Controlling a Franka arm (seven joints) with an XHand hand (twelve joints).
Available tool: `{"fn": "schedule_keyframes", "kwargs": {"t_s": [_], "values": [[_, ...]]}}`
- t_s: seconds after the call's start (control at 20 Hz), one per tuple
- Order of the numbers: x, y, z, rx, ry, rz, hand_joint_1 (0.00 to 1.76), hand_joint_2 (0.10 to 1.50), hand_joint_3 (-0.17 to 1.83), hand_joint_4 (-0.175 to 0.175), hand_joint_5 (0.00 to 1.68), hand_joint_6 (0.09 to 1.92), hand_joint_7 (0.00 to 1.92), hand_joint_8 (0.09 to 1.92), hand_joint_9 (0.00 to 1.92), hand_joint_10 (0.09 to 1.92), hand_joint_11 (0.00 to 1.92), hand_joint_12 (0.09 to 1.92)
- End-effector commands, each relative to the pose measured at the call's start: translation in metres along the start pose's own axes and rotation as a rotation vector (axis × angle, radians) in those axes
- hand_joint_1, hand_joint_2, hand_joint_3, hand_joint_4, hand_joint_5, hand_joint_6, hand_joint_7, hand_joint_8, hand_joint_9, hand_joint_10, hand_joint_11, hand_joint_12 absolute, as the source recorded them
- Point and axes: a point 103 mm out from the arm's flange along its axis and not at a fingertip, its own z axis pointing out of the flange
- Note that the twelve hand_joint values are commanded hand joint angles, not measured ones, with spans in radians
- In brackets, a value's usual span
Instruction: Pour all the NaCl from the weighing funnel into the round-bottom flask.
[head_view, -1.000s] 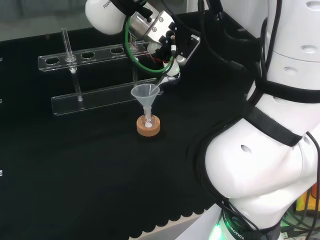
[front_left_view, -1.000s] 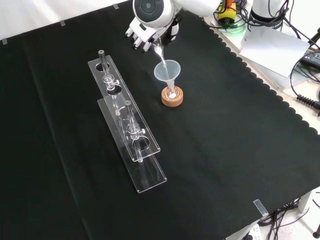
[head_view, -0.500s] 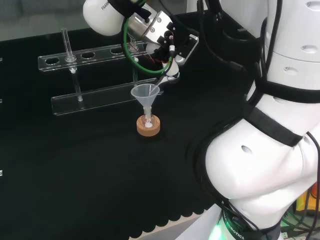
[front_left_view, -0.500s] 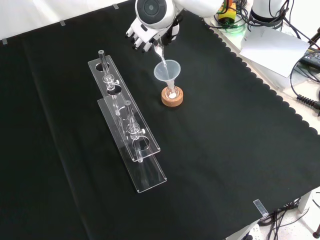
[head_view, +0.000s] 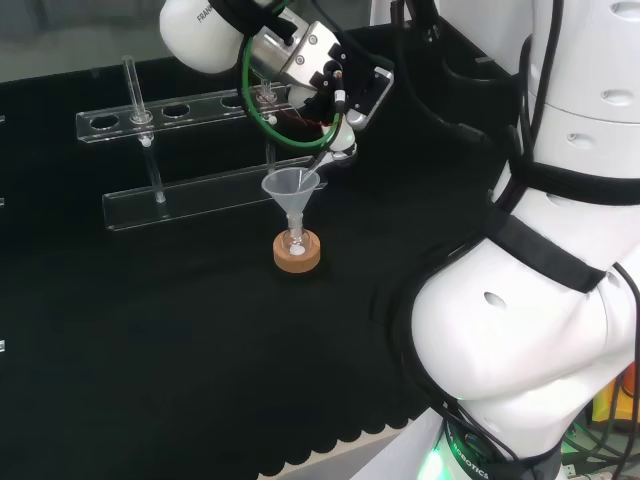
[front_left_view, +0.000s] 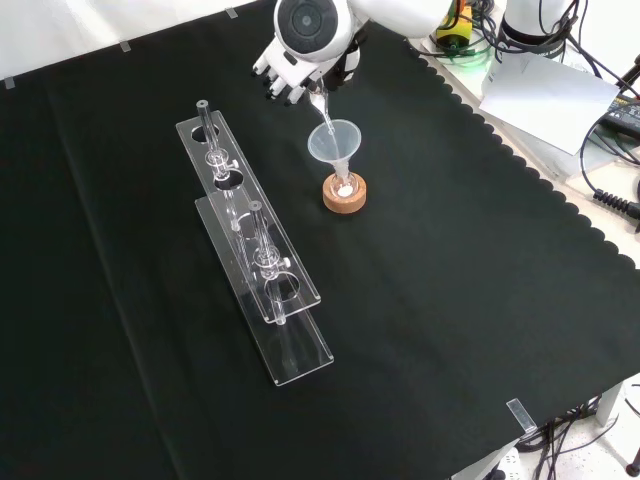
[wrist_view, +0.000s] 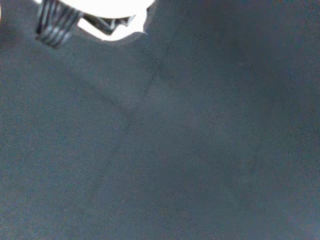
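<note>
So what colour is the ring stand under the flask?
Light brown, cork-coloured. The ring stand shows best in the front view.

Matt black cloth (front_left_view: 450, 300); cork stand (front_left_view: 344, 195); clear funnel (front_left_view: 334, 142).

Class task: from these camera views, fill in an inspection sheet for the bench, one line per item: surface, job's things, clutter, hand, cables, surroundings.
Surface: black cloth, flat, scalloped edge.
Job's things: clear plastic funnel standing in small round-bottom flask on cork ring stand; white powder in the flask; slim clear weighing funnel tilted, tip over the funnel's mouth.
Clutter: clear acrylic rack holding glass tubes.
Hand: black and white hand curled round the weighing funnel.
Cables: green cable looped at the wrist.
Surroundings: white paper and wires beyond the cloth.
</note>
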Motion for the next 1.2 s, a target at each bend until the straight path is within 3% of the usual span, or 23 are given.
{"fn": "schedule_keyframes", "kwargs": {"t_s": [0.05,1.2], "values": [[0.0020,-0.0008,-0.0039,0.003,-0.018,0.002,1.09,0.68,0.70,0.175,1.16,0.89,0.47,0.63,0.76,0.53,0.39,1.30],[0.0051,-0.0028,-0.0089,0.013,-0.070,0.001,1.09,0.68,0.70,0.175,1.16,0.89,0.47,0.63,0.76,0.53,0.38,1.30]]}}
